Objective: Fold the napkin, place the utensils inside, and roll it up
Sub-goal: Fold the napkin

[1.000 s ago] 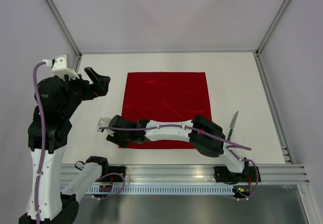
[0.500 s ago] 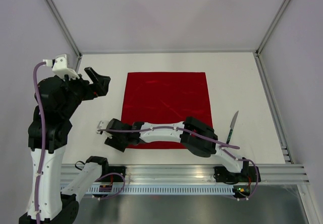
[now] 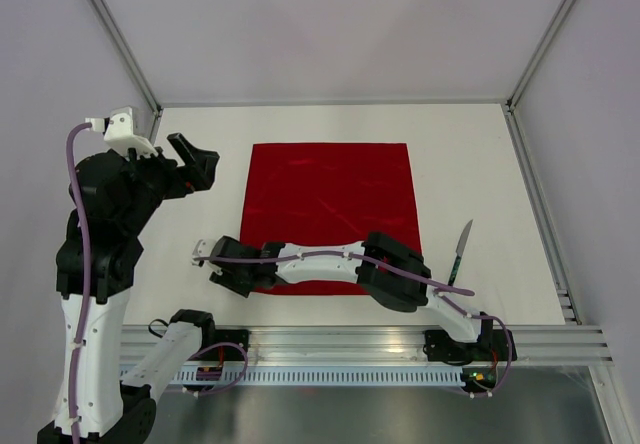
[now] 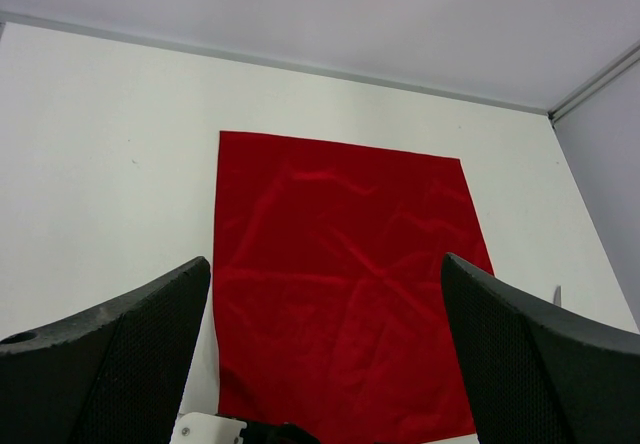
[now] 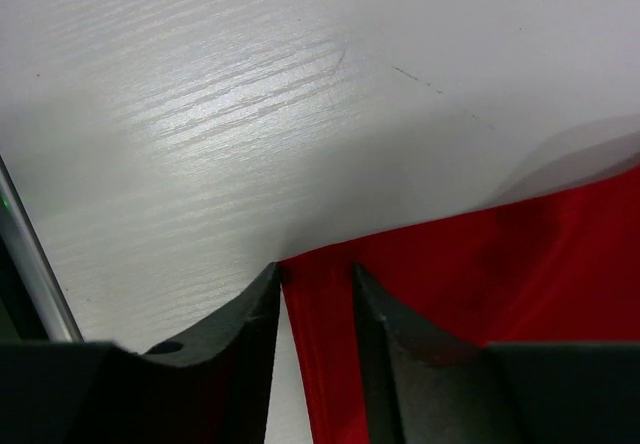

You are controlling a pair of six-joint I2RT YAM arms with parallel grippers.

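The red napkin lies spread flat on the white table, lightly creased. The knife, silver blade and teal handle, rests on the table right of the napkin, apart from it. My right gripper is low at the napkin's near-left corner. In the right wrist view its jaws stand a little apart, with the red corner between them, and are closing. My left gripper hangs raised to the left of the napkin, wide open and empty.
The table is walled at the back and both sides. An aluminium rail runs along the near edge, also seen as a metal strip at the left of the right wrist view. My right arm stretches across the napkin's near edge.
My right gripper has come down at the napkin's near-left corner. The left arm, napkin and knife have not moved.
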